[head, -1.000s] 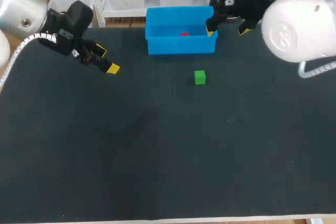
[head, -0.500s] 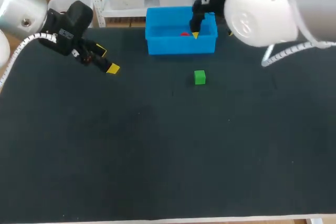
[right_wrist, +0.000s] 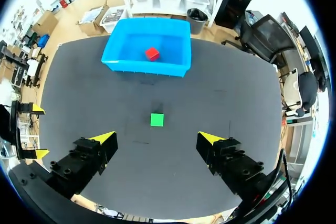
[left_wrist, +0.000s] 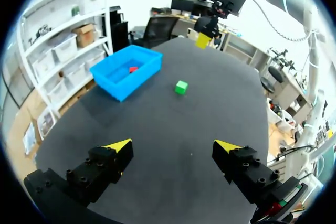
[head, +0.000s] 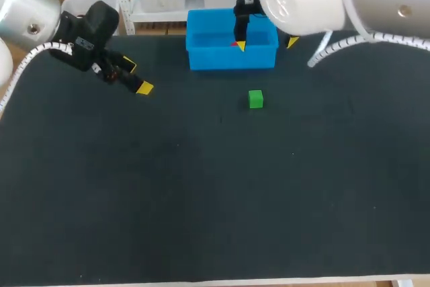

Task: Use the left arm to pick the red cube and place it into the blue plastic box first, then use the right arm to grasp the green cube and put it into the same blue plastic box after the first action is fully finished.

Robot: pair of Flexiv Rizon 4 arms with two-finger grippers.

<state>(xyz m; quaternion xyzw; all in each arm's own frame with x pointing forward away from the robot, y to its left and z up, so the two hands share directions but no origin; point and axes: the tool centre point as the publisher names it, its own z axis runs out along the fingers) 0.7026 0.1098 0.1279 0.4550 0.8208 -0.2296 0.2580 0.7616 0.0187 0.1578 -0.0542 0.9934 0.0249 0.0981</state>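
Note:
The red cube (right_wrist: 151, 53) lies inside the blue plastic box (head: 232, 58) at the table's far edge; in the head view only a sliver of it (head: 234, 44) shows beside a fingertip. The green cube (head: 255, 99) sits on the black table just in front of the box. My right gripper (head: 266, 44) hangs open and empty high over the box's right part. In its wrist view the green cube (right_wrist: 157, 119) lies ahead, between the lines of its open gripper (right_wrist: 157, 138). My left gripper (head: 136, 77) stands open and empty at the far left, well away from both cubes.
In the left wrist view, its open gripper (left_wrist: 173, 145) faces the box (left_wrist: 118, 85), the green cube (left_wrist: 181, 87) and my right gripper (left_wrist: 205, 38) beyond. The black table (head: 201, 199) carries nothing else in view.
My right arm has swung left, carrying its open gripper from the box's right edge to above the box. The left arm and both cubes have stayed put.

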